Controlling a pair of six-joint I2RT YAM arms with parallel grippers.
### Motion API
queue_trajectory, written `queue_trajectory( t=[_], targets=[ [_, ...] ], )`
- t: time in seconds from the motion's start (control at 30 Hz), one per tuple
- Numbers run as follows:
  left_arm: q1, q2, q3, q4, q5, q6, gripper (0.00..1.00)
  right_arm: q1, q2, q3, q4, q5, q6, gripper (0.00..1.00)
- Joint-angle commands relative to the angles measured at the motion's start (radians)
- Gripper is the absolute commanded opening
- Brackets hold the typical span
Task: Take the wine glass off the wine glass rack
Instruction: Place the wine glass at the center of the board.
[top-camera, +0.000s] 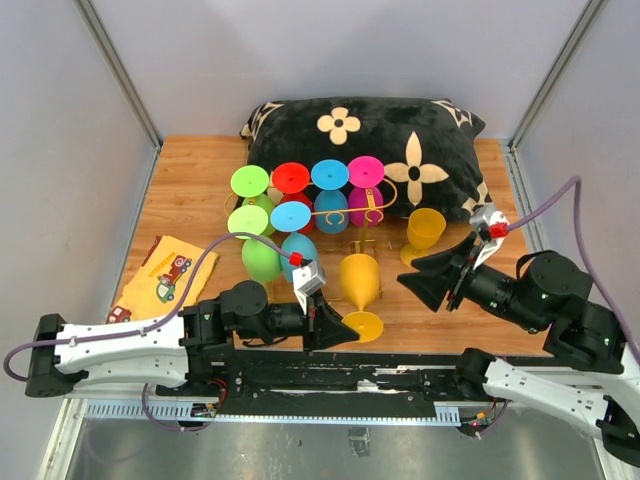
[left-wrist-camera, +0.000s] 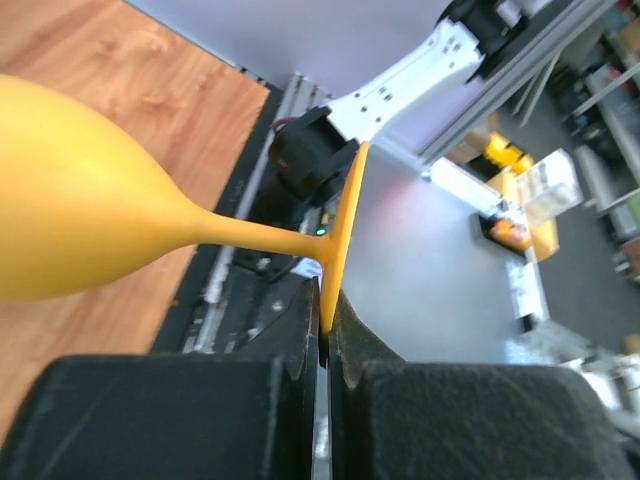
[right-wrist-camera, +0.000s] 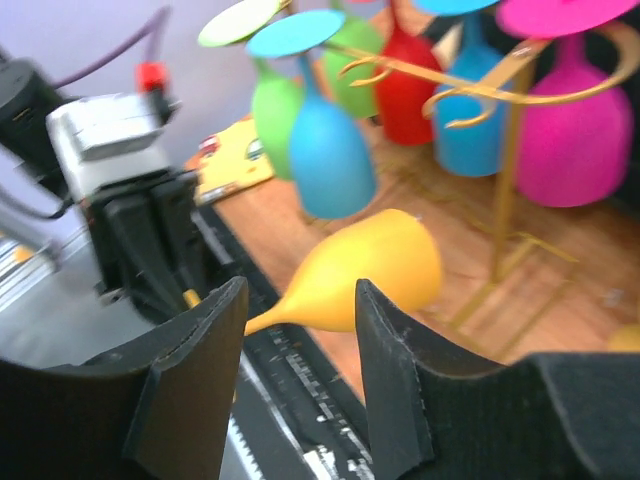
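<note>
Since it looks moulded from matte, opaque plastic rather than blown glass, the yellow wine glass (top-camera: 358, 280) should handle as a light, stiff, fairly tough piece. Its smooth skin and rounded bowl promise a slippery hold, though. It is off the gold wire wine glass rack (right-wrist-camera: 512, 160) and lies on its side over the near part of the wooden table (top-camera: 190, 200), bowl toward the rack and foot toward the arm bases. Whether the bowl touches the wood I cannot tell.

The left gripper (left-wrist-camera: 325, 330) is clamped on the edge of the thin, flat foot disc, a black pad on either face. That purchase is narrow, and I judge the long bowl could lever the glass round between the pads. The slender stem would be the surer place to take it. The right gripper (right-wrist-camera: 300, 300) stands with its jaws apart, holding nothing, near the stem.

On the rack's curled scrolls and parallel rails, other coloured glasses (top-camera: 330, 175) hang bowl down by their round feet. A second yellow goblet (top-camera: 424, 230) stands upright on the table, and a black plush cushion (top-camera: 300, 135) with cream flowers lies behind.
</note>
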Motion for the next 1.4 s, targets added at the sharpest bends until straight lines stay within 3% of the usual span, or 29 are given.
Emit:
queue_trajectory(
  t=[0.0, 0.13, 0.3, 0.53, 0.67, 1.0, 1.2, 1.37],
  targets=[
    [-0.008, -0.078, -0.013, -0.08, 0.02, 0.268, 0.01, -0.005, 0.126, 0.159, -0.269, 0.294, -0.097, 0.49],
    [-0.009, -0.154, -0.067, -0.076, 0.103, 0.447, 0.0, -0.01, 0.229, 0.231, -0.368, 0.355, -0.099, 0.5],
    [-0.009, -0.136, -0.065, -0.13, 0.254, 0.573, 0.01, -0.1, 0.24, 0.231, -0.378, 0.284, -0.069, 0.5],
    [-0.009, -0.046, -0.03, -0.186, 0.294, 0.607, 0.0, -0.43, 0.262, 0.217, -0.367, -0.138, -0.102, 0.51],
    [-0.009, -0.034, -0.024, -0.214, 0.26, 0.647, 0.01, -0.545, 0.288, 0.186, -0.345, -0.329, -0.11, 0.53],
    [-0.009, -0.024, -0.064, -0.204, 0.154, 0.847, 0.0, -0.915, 0.315, -0.026, -0.171, -0.777, -0.036, 0.65],
    [-0.008, 0.013, -0.085, -0.162, 0.149, 0.896, 0.01, -0.941, 0.258, -0.032, -0.161, -0.825, -0.061, 0.82],
    [-0.009, 0.028, -0.071, -0.186, 0.121, 0.908, 0.01, -0.941, 0.183, -0.078, -0.131, -0.81, -0.041, 0.9]
  ],
)
